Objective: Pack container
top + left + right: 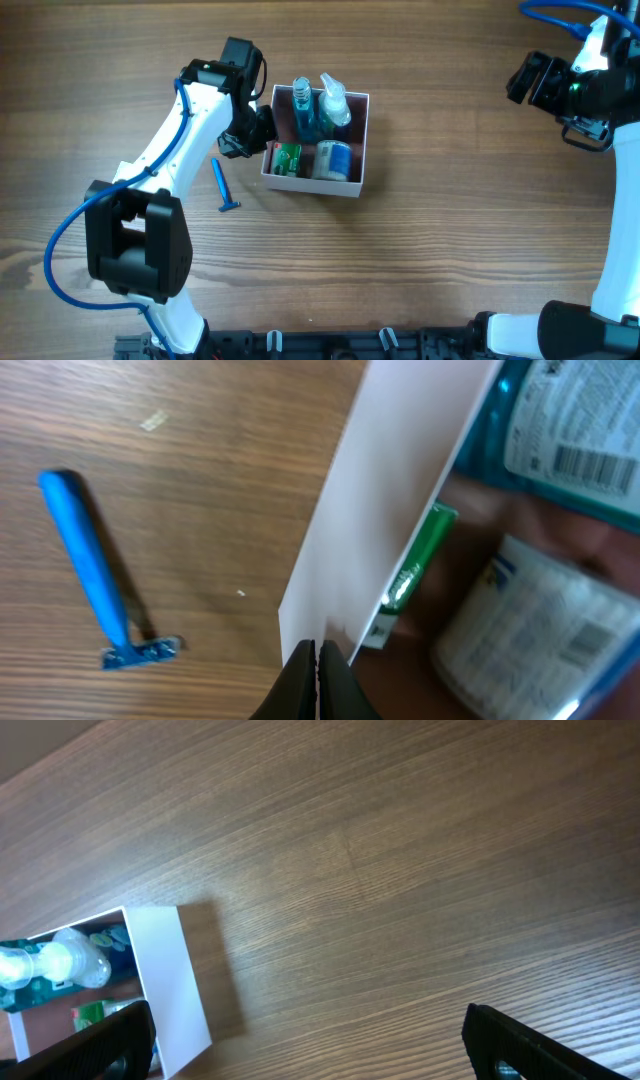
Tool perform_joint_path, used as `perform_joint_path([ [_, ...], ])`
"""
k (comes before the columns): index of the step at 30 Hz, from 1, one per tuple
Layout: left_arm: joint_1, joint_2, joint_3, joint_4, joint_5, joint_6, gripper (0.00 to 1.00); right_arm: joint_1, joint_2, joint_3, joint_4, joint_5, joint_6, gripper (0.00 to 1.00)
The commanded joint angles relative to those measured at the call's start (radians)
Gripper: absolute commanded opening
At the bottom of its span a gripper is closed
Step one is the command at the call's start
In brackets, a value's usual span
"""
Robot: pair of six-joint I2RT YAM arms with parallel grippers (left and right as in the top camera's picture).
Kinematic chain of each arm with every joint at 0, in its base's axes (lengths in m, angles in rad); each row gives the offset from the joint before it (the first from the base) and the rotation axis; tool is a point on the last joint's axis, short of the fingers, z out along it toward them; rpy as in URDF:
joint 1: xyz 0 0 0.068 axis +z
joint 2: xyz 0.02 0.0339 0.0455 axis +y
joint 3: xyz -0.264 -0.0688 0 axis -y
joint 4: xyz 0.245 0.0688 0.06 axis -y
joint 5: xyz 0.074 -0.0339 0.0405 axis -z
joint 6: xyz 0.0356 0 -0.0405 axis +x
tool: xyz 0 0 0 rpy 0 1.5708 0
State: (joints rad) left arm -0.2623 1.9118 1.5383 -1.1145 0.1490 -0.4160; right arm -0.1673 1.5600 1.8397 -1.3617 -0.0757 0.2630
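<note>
The container [312, 185] sits on the table [430, 230] left of centre, holding bottles [303, 112] and a green pack [288, 158], with a blue razor [224, 186] lying near its left wall. The left gripper [316, 650] is at that wall's corner, fingers pressed together; whether they pinch the wall cannot be told. The right gripper [310, 1020] hangs well apart at the far right, fingers spread wide.

The backdrop is a brown wood-grain tabletop [450, 250] in every view, evenly lit, with soft shadows.
</note>
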Motion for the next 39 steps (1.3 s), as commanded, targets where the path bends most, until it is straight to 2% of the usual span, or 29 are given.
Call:
perform_joint_path([
  [1,-0.011,0.009,-0.001,-0.011,0.138,0.019,0.04,0.0,0.008,-0.003,-0.001,-0.012,-0.009,1.0],
  [5,-0.009,0.009,0.0,-0.012,0.121,0.02,0.04,0.0,0.008,-0.003,-0.001,-0.012,-0.01,1.0],
  [10,0.031,-0.019,0.004,-0.012,-0.021,0.02,0.04,0.0,0.008,-0.003,-0.001,-0.012,-0.014,1.0],
  [12,0.062,-0.058,0.015,-0.016,-0.083,0.02,0.09,0.0,0.008,-0.003,-0.001,-0.012,-0.02,1.0],
  [13,0.08,-0.085,0.02,-0.018,-0.119,0.02,0.13,0.0,0.008,-0.003,-0.001,-0.012,-0.02,1.0],
  [15,0.12,-0.152,0.022,-0.025,-0.191,0.02,0.27,0.0,0.008,-0.003,0.0,-0.012,-0.021,1.0],
  [16,0.145,-0.188,0.022,-0.035,-0.229,0.02,0.32,0.0,0.008,-0.003,0.0,-0.012,-0.022,1.0],
  [19,0.25,-0.297,0.021,-0.097,-0.294,0.061,0.56,0.0,0.008,-0.003,0.0,-0.012,-0.025,1.0],
  [24,0.433,-0.36,0.009,-0.176,-0.282,0.307,0.66,0.0,0.008,-0.003,0.001,-0.012,-0.024,1.0],
  [27,0.535,-0.352,-0.049,-0.124,-0.239,0.438,0.69,0.0,0.008,-0.003,0.003,-0.012,-0.025,1.0],
  [28,0.554,-0.347,-0.074,-0.102,-0.216,0.491,0.86,0.0,0.008,-0.003,0.003,-0.012,-0.024,1.0],
  [29,0.57,-0.341,-0.098,-0.079,-0.203,0.531,1.0,0.0,0.008,-0.003,0.003,-0.012,-0.025,1.0],
  [35,0.646,-0.265,-0.174,0.031,-0.208,0.6,1.0,0.0,0.008,-0.003,0.01,-0.013,-0.025,1.0],
  [39,0.669,-0.182,-0.176,0.072,-0.149,0.672,1.0,0.0,0.008,-0.003,0.01,-0.013,-0.024,1.0],
])
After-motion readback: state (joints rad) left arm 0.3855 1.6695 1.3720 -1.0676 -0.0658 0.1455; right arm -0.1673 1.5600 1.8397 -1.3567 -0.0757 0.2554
